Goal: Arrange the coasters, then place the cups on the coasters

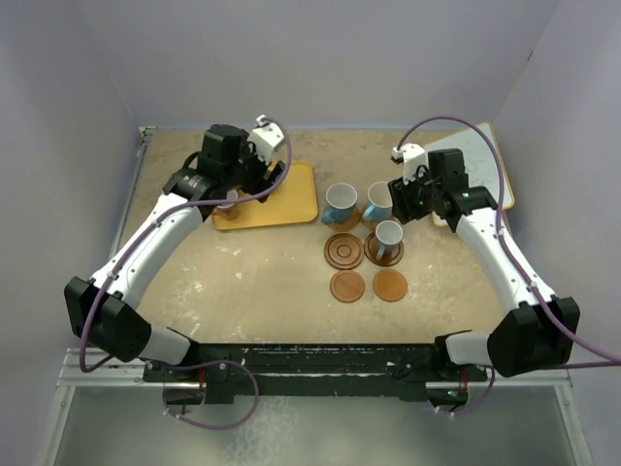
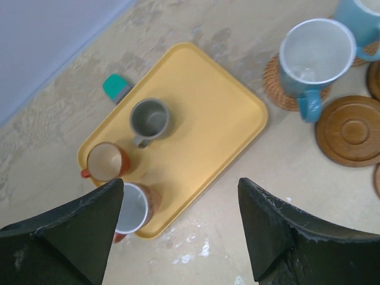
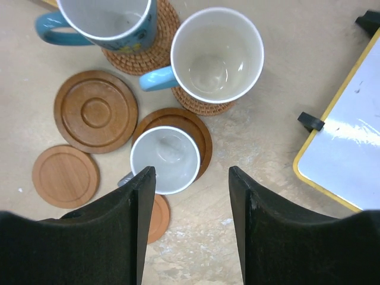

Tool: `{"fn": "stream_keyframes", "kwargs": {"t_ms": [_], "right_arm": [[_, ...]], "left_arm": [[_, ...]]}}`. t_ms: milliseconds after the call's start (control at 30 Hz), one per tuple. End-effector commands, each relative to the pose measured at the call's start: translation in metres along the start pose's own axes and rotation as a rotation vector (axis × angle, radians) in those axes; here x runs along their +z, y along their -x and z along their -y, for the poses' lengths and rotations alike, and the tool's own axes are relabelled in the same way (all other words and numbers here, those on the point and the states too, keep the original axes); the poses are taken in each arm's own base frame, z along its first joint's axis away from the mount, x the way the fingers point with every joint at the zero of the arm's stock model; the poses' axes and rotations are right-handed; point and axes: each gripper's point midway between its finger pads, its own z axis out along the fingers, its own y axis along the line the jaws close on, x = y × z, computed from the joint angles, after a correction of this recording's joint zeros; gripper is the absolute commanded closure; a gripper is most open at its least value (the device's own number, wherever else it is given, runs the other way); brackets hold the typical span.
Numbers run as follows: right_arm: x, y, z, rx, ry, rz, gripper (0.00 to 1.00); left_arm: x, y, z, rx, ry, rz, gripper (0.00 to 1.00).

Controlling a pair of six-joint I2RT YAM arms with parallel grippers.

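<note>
Three cups stand on the yellow tray (image 2: 208, 113): a grey one (image 2: 150, 119), an orange-brown one (image 2: 105, 161) and a brown one with a white inside (image 2: 132, 208). My left gripper (image 2: 181, 185) hangs open above the tray, its left finger over that last cup. Two light blue cups (image 3: 217, 53) (image 3: 107, 18) sit on woven coasters (image 3: 202, 107). A small pale cup (image 3: 164, 159) stands on a dark coaster (image 3: 200, 127). My right gripper (image 3: 191, 172) is open and empty just beside it. A ringed coaster (image 3: 95, 111) and two plain ones (image 3: 64, 176) (image 3: 157, 217) lie bare.
A small green object (image 2: 116, 88) lies on the table beside the tray's far edge. A yellow-framed whiteboard (image 3: 350, 148) lies at the right of the table. Grey walls close in the back and both sides (image 1: 320, 58).
</note>
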Motion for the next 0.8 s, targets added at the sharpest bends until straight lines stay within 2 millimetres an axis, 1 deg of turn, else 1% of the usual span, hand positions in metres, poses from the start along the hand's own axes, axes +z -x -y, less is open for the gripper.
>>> {"fn": "stream_keyframes", "kwargs": {"t_ms": [0, 100, 133, 167, 267, 300, 400, 500, 533, 633, 767], "right_arm": [[-0.033, 0.024, -0.012, 0.010, 0.041, 0.099, 0.45], [-0.043, 0.022, -0.022, 0.006, 0.079, 0.119, 0.44], [-0.043, 0.019, -0.027, 0.005, 0.103, 0.122, 0.44], [-0.045, 0.018, -0.031, 0.002, 0.119, 0.132, 0.45], [-0.047, 0.015, -0.037, -0.022, 0.146, 0.144, 0.44], [-0.048, 0.014, -0.037, -0.029, 0.147, 0.141, 0.44], [-0.049, 0.011, -0.041, -0.046, 0.166, 0.143, 0.44], [-0.048, 0.007, -0.043, -0.057, 0.178, 0.134, 0.45], [-0.047, 0.006, -0.042, -0.059, 0.173, 0.130, 0.44], [-0.045, 0.004, -0.041, -0.063, 0.168, 0.122, 0.44], [-0.043, 0.000, -0.038, -0.068, 0.157, 0.113, 0.45]], "left_arm": [[0.003, -0.013, -0.042, -0.059, 0.009, -0.018, 0.24], [0.011, -0.040, -0.077, -0.122, 0.010, -0.058, 0.23], [0.011, -0.050, -0.093, -0.147, 0.017, -0.071, 0.23], [0.014, -0.059, -0.103, -0.161, 0.013, -0.083, 0.23], [0.021, -0.079, -0.127, -0.161, 0.003, -0.122, 0.23], [0.027, -0.090, -0.134, -0.155, 0.001, -0.146, 0.23], [0.037, -0.112, -0.152, -0.158, -0.001, -0.184, 0.23], [0.047, -0.132, -0.163, -0.158, -0.031, -0.226, 0.25], [0.051, -0.138, -0.164, -0.157, -0.049, -0.241, 0.27], [0.062, -0.155, -0.163, -0.156, -0.102, -0.297, 0.33], [0.072, -0.166, -0.158, -0.152, -0.165, -0.336, 0.37]]}}
